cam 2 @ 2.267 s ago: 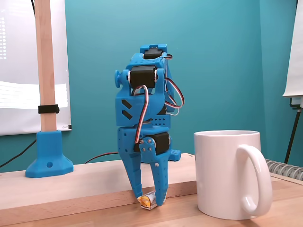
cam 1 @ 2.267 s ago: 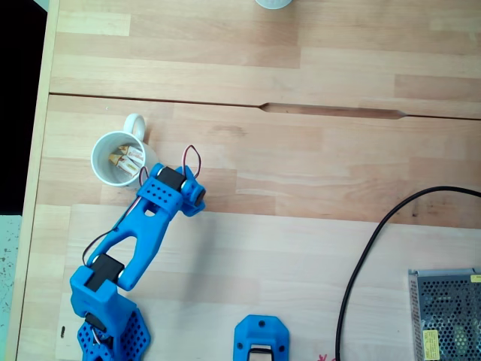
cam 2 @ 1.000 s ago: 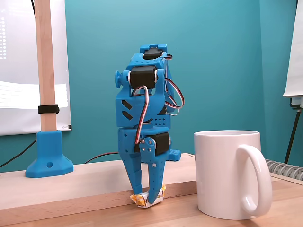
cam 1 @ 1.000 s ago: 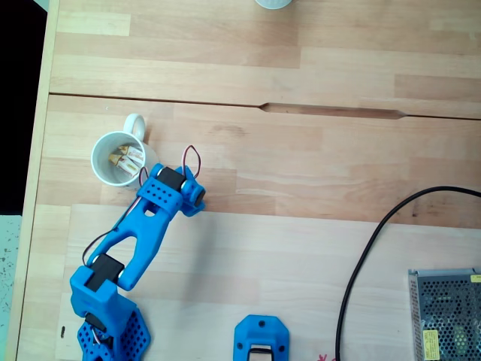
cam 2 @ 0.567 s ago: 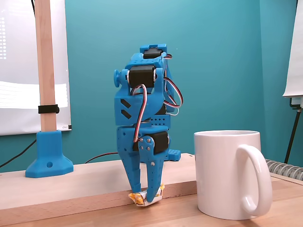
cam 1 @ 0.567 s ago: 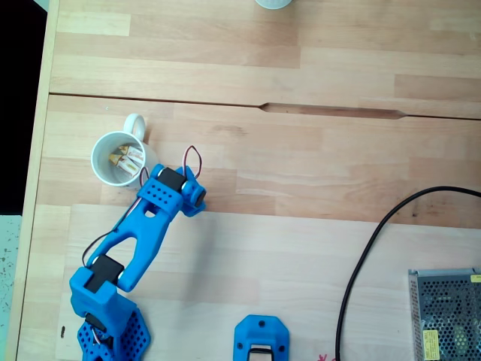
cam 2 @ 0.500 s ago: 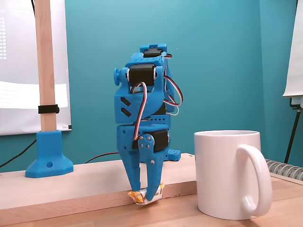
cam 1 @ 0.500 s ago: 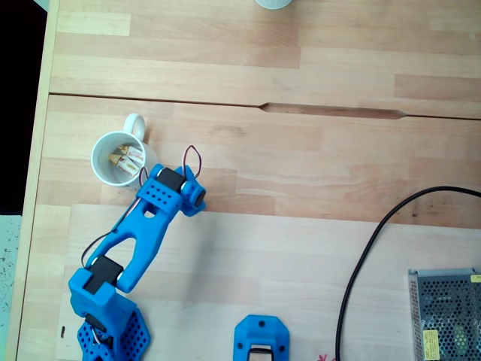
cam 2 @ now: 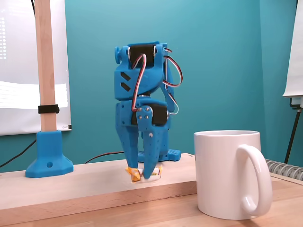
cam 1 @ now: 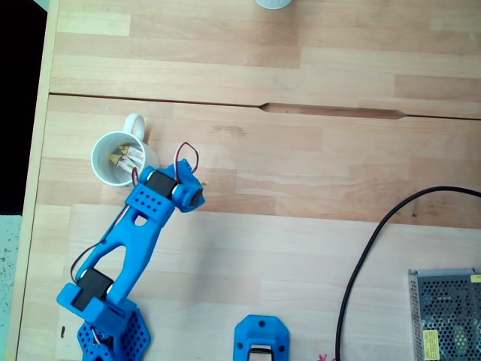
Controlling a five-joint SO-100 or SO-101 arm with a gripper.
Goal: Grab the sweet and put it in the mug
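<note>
In a fixed side view my blue gripper (cam 2: 143, 176) points straight down and is shut on the sweet (cam 2: 135, 174), a tiny white candy with yellow-orange ends. The sweet hangs a little above the wooden table. The white mug (cam 2: 227, 172) stands to the right of the gripper, handle toward the camera side. In a fixed view from above, the mug (cam 1: 99, 159) sits at the left with wrapped sweets (cam 1: 128, 158) inside. The arm's wrist (cam 1: 161, 192) is just right of and below the mug there, and a yellow tip of the held sweet (cam 1: 204, 186) peeks out.
A black cable (cam 1: 361, 263) curves across the right side toward a metal mesh box (cam 1: 447, 312). A blue printed part (cam 1: 261, 338) sits at the bottom edge. A wooden post on a blue foot (cam 2: 49, 156) stands left. A slot (cam 1: 331, 111) runs across the table.
The gripper closed on the sweet lying on the table and has risen with it. From above, the wrist has shifted slightly left, toward the mug.
</note>
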